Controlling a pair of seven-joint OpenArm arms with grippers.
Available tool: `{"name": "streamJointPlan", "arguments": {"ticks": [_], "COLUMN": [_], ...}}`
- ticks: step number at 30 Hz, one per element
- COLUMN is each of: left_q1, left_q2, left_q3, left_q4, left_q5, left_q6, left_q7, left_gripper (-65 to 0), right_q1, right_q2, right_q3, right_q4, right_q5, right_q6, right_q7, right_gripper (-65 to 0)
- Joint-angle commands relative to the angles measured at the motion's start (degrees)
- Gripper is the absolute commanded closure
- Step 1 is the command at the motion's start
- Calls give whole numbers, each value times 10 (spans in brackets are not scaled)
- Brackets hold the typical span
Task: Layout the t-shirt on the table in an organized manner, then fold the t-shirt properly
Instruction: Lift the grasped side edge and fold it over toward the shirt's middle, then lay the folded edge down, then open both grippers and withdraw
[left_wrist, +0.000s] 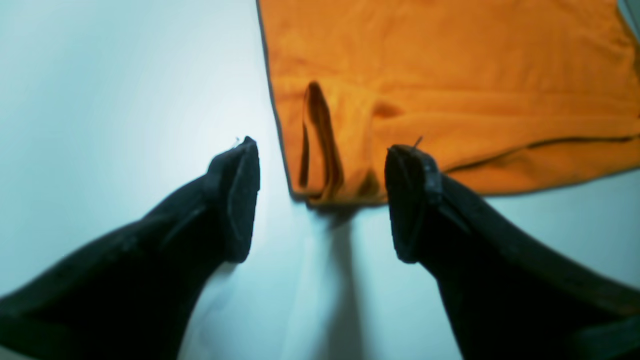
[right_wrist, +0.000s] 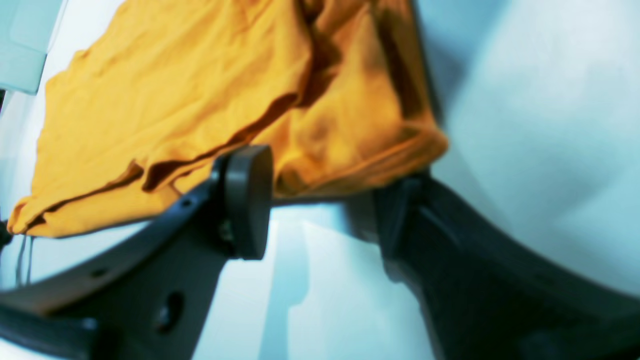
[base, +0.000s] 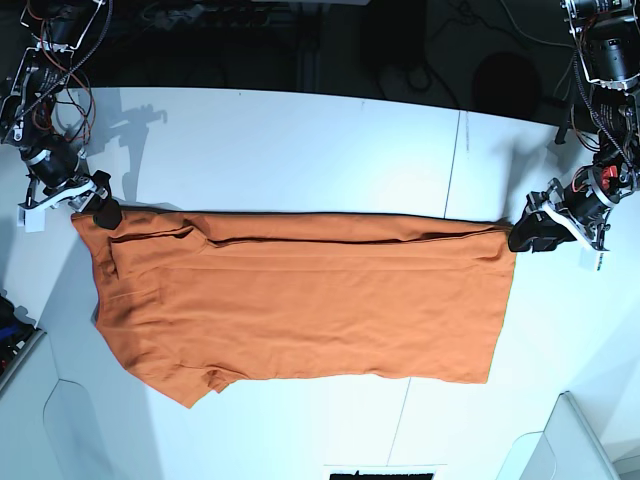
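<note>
Looking first at our left gripper (left_wrist: 322, 200), we see its jaws stand wide apart with nothing between them, just beside the corner of the shirt (left_wrist: 450, 90), which lies flat on the table (left_wrist: 125, 90). Our right gripper (right_wrist: 325, 200) has a bunch of orange cloth between its jaws, and its near pad touches the fabric, but we judge it is not yet holding that corner. From above, the shirt is spread across the middle of the table, with one long fold along its far edge. The risk we see is this: neither end is held, so if the right arm pulls now, the cloth may slide and the fold may become crooked. The loose fold near the left gripper could also catch on a finger.
</note>
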Motion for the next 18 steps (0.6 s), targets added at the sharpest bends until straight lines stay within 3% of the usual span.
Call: {"name": "streamJointPlan", "arguments": {"ticks": [1,8,12,15,18], "left_q1": [-12,-26,-26,-26,-26], "left_q2": [-8,26,35,36,36], "left_q3": [-4,5,11,28,65], "left_q4": [7,7,7,7,7], "left_q5": [-2,40,66,88,104], "left_q6": [8,26,50,90,95], "left_q7": [-14,-14,-26,-47,-49], "left_gripper": [-417,-417,-417,-417,-416], "right_q1": [10,17,17,17,17], "right_q2": [9,9,9,9,9], "right_q3": [1,1,1,1,1], "right_q4": [7,7,7,7,7], "right_q5": [3,-5,-5,-5,-5], "right_q6": [0,0,-1,-1,-3], "right_q7": [3,4,11,25,36], "right_gripper": [-325,-325,-325,-323,-323]}}
